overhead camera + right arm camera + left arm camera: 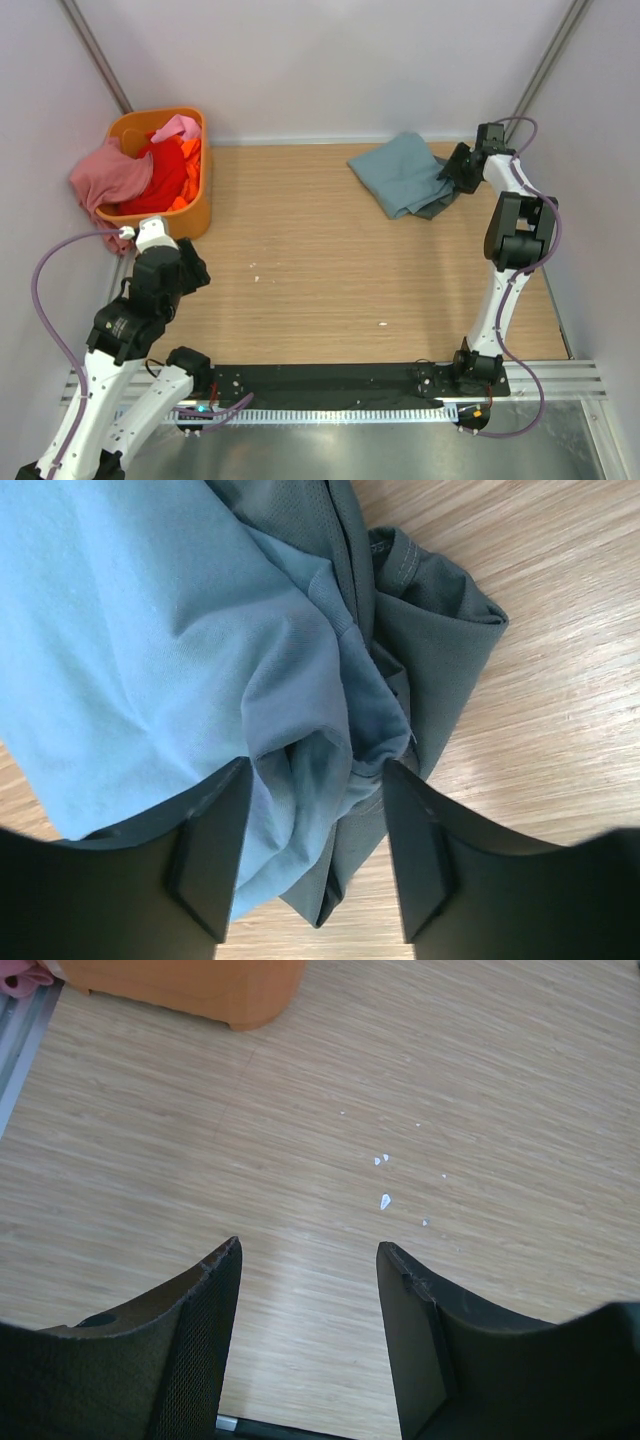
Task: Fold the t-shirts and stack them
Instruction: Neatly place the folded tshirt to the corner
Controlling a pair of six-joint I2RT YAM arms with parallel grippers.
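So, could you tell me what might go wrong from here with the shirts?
The right gripper straddles bunched cloth of both the blue shirt and the dark grey-green shirt, so it may lift both together. The pink shirt hangs over the rim of the basket and could slide out when neighbours are pulled.

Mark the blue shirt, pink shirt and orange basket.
blue shirt [400, 172], top view, middle of the cloth.
pink shirt [108, 176], top view, part hanging over the basket's edge.
orange basket [193, 212], top view, near wall.
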